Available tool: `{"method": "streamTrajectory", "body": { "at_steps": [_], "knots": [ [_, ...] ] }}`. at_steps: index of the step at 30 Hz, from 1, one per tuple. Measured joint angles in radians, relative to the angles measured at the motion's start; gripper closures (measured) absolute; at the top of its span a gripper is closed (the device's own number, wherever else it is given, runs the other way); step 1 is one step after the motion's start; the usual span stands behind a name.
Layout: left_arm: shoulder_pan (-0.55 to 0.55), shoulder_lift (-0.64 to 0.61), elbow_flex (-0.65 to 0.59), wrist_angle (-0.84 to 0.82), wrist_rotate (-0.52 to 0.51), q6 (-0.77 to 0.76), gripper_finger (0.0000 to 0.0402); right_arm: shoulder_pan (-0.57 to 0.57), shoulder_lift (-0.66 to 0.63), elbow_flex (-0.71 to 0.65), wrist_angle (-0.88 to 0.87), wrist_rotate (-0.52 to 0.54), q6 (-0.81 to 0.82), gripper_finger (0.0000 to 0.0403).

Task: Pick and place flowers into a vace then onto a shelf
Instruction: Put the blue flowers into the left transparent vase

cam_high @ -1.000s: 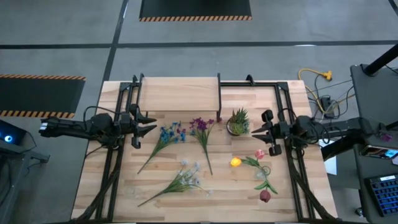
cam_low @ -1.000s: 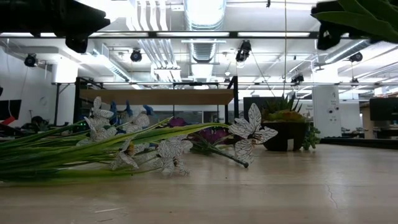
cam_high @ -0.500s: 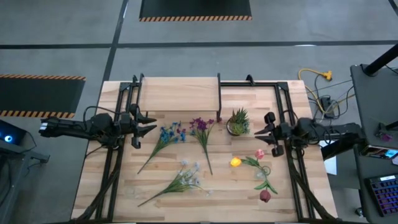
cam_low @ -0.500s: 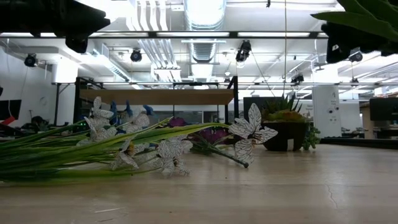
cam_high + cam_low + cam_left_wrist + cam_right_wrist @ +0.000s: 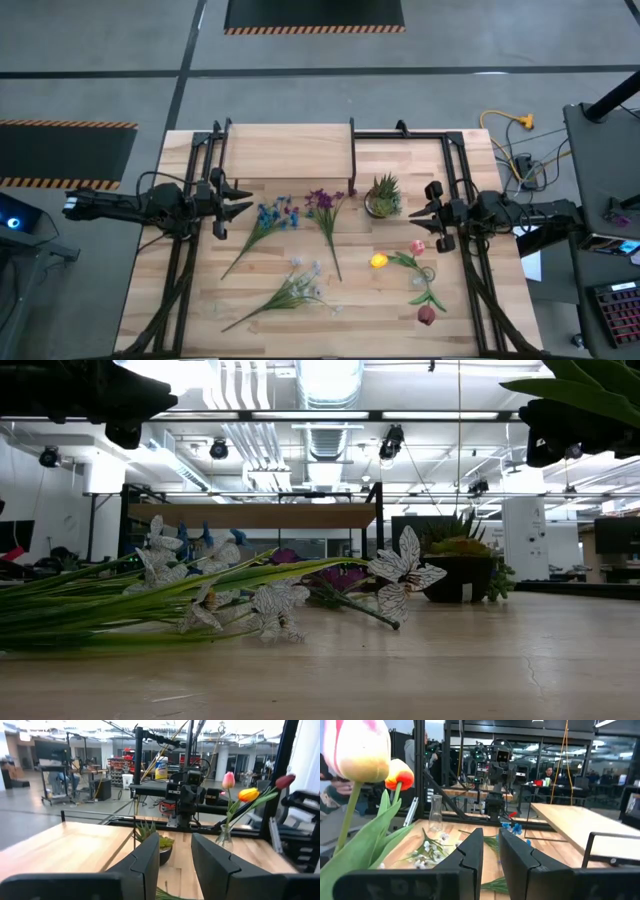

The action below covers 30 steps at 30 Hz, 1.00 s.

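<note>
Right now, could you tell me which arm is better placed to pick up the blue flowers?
The left: its end effector hovers right beside the blue flowers, while the right end effector sits across the potted plant.

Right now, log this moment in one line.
left gripper open, empty, near blue-flowered green stems | right gripper nearly closed, empty, near pink-yellow-red tulip stems | nothing picked

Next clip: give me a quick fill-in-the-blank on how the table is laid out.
The shelf holds ___ flowers. Between the blue flowers and the potted plant lie stems with ___ blooms. The right gripper is by the potted plant; the blue flowers lie by the ___ one.
Missing: no; purple; left.
</note>
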Motion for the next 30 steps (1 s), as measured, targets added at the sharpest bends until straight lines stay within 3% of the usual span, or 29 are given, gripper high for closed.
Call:
{"method": "streamTrajectory", "body": {
  "at_steps": [5,12,19,23,30],
  "knots": [
    [0.000,0.000,-0.001,0.008,0.000,0.034,0.0284,0.000,-0.002,0.000,0.013,0.000,-0.047,0.0351],
    [0.000,0.032,-0.004,0.025,0.002,0.034,0.0195,0.000,0.000,0.000,-0.011,0.000,0.029,0.0351],
    [0.000,0.131,0.000,0.267,-0.002,0.042,0.0116,0.000,-0.001,0.000,-0.009,0.000,0.024,0.0351],
    [0.000,0.190,0.041,0.376,-0.072,0.046,0.0107,0.000,-0.001,0.000,-0.009,0.000,0.005,0.0351],
    [-0.001,0.325,0.165,0.400,-0.074,0.001,0.0107,0.000,-0.001,0.000,-0.010,0.000,-0.001,0.0351]
  ]
}}
